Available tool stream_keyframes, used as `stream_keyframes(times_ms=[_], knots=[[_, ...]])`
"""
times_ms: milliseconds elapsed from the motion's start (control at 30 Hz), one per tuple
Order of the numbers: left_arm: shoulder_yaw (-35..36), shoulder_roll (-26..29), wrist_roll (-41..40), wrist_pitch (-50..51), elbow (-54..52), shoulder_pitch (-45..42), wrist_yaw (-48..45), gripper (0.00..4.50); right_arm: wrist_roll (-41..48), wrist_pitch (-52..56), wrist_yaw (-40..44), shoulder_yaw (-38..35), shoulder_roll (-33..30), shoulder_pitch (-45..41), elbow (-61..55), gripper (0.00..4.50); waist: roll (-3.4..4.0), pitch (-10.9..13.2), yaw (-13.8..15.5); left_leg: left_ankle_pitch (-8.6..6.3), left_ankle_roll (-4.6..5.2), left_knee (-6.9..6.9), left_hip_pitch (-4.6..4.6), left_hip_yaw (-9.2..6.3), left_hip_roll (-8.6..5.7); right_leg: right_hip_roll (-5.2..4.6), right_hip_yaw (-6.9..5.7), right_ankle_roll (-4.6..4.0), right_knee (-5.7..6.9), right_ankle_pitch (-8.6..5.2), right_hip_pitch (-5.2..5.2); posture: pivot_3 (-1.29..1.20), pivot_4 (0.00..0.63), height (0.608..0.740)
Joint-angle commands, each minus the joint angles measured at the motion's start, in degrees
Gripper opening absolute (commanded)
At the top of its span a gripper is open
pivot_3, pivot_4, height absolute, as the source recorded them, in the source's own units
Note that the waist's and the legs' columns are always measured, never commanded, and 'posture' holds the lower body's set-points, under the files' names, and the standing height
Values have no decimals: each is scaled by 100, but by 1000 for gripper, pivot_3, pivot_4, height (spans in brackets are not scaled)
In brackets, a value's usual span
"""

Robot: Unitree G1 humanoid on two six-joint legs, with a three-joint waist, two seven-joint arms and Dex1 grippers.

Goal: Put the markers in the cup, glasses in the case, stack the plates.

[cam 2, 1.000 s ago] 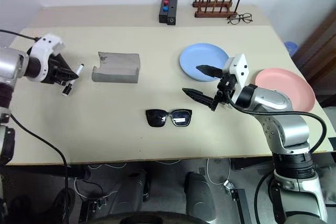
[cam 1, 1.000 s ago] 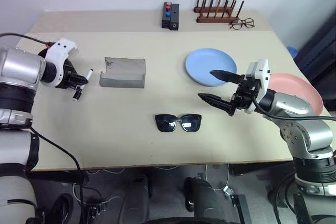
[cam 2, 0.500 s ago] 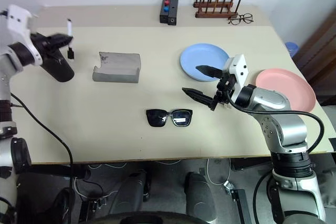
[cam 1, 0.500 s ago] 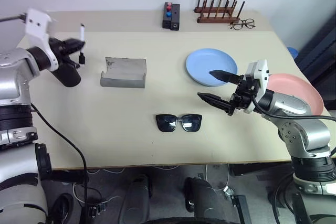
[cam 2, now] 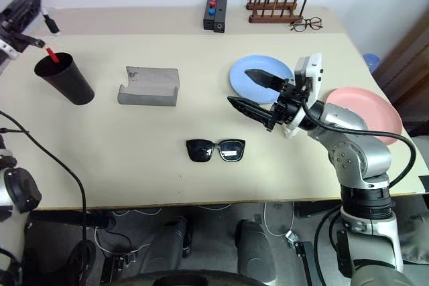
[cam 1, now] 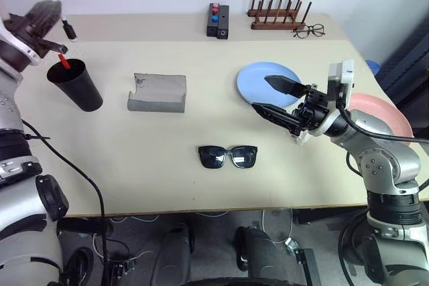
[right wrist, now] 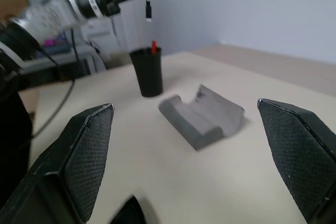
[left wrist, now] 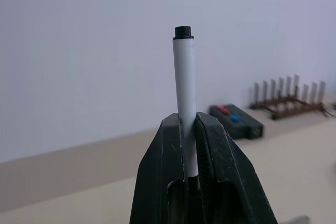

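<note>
Table [cam 1: 167,165] with sunglasses [cam 1: 228,157] lying free and right gripper [cam 1: 273,96] spread wide nearby; left gripper [left wrist: 190,129], now raised above the cup [cam 1: 75,84], pinches a white marker [left wrist: 185,98], ready for dropping in.

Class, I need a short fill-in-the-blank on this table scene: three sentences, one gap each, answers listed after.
1. The left gripper is shut on a white ____ held above the cup.
2. The marker already standing in the cup has a ____ cap.
3. The sunglasses lie on the table, not yet in the grey ____; the right gripper is open.

Missing words: marker; red; case
</note>
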Motion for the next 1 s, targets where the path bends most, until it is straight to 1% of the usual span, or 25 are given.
stream_keyframes(times_ms=[33, 133, 300, 467, 700, 1000], knots=[[201, 306, 10, -511, 396, -215, 112, 61, 159, -92, -84, -98, 120, -124, -283, 4500, 0, 0, -1, 0, 0, 0, 0, 0, 0, 0, 0, 0, 0, 0, 0, 0, 150, 740], [126, 414, 88, -833, 728, -171, 122, 61, 88, -138, -103, -45, 139, -156, -282, 4500, 0, 0, 6, 0, 0, 0, 0, 1, 0, 0, 0, 0, 0, 0, 0, 0, 150, 740], [142, 447, 51, -1194, 1074, -47, 100, 61, 14, -163, -86, -6, 96, -149, -256, 4500, 0, -1, 13, 0, -1, 1, -1, 1, 0, 0, -1, -1, -2, 0, 3, 0, 150, 740], [255, 342, -53, -1487, 1476, 140, 105, 61, -58, -161, -89, -2, 55, -167, -247, 4500, 1, -2, 3, 0, 0, 0, 0, 1, 0, 0, -1, 0, -1, 0, 2, 0, 150, 740], [213, 258, -16, -1617, 1858, 334, 208, 61, -119, -150, -103, -26, 16, -177, -234, 4500, 0, -2, 11, 0, -1, -1, 0, 2, 0, 0, -2, 0, -2, 0, 2, 0, 150, 740], [195, 130, -162, -1394, 1833, 503, -35, 61, -128, -151, -137, -37, 0, -184, -260, 4500, 0, -2, 4, 0, -1, -1, 1, 2, 1, 0, -2, -1, -2, 0, 2, 0, 150, 740]])
